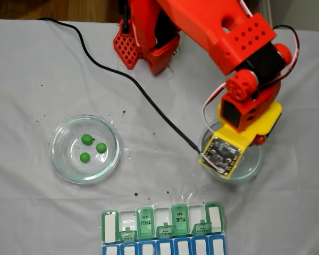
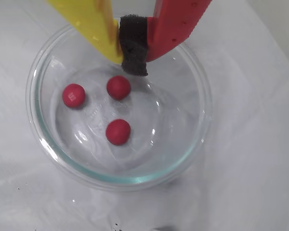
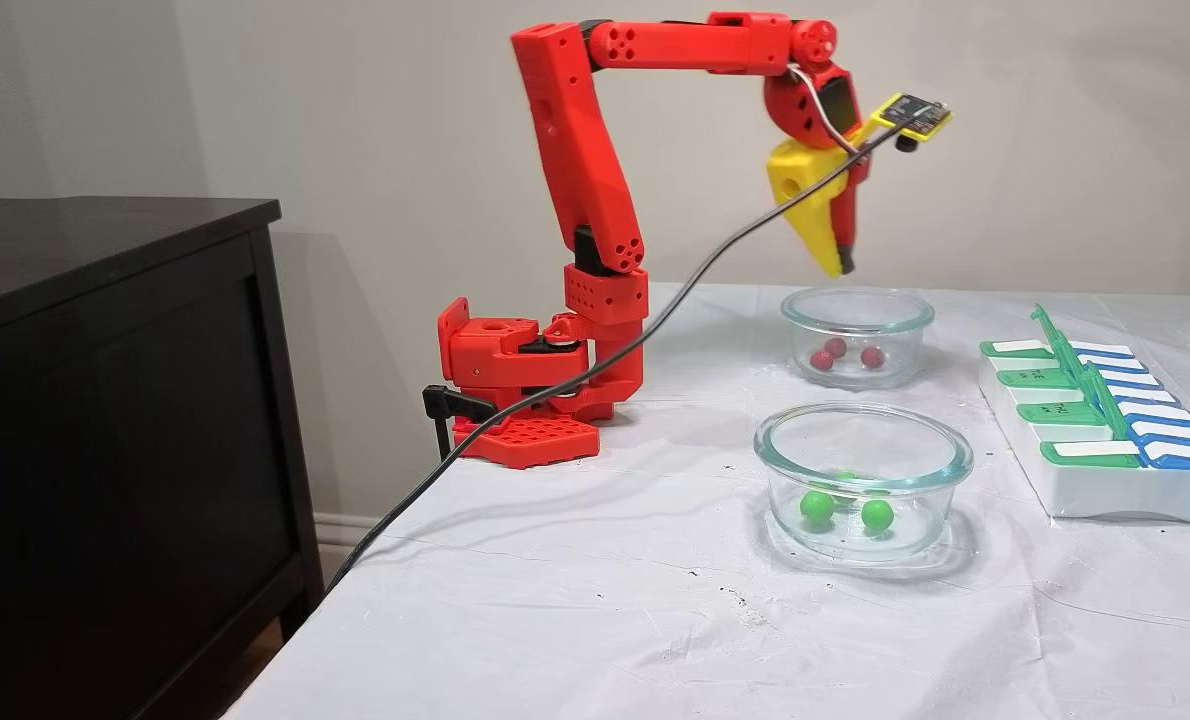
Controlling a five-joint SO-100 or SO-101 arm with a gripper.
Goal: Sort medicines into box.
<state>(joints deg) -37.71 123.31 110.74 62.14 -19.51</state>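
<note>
Gripper (image 2: pixel 133 67): yellow finger and red finger closed together on a black foam pad at the tips; nothing held between them; in the side fixed view it hangs point-down (image 3: pixel 839 262), clear above the rim of the far glass dish (image 3: pixel 857 305), apart from it.

Red medicine balls: three, lying loose on the floor of that dish (image 2: pixel 197 120); in the wrist view, one (image 2: pixel 118 87) just below and slightly left of the closed tips, one (image 2: pixel 73 95) further left, one (image 2: pixel 118 131) lowest in the picture; none touching another.

Governing relation: the nearest red ball lies almost straight beneath the tips, a shade to the left in the wrist view; the likely next move is a descent with the fingers parted first; being round, a ball has no long axis to align to, and may roll on the glass.

Green medicine balls (image 1: pixel 90 147): three, in the other glass dish (image 1: pixel 61 159), well apart from the gripper.

Pill organizer (image 3: pixel 1105 485): on the white tablecloth (image 1: pixel 32 69), green lids (image 1: pixel 180 214) raised, compartments appearing unfilled; no ball yet sorted, so the task looks to be at its start.
</note>
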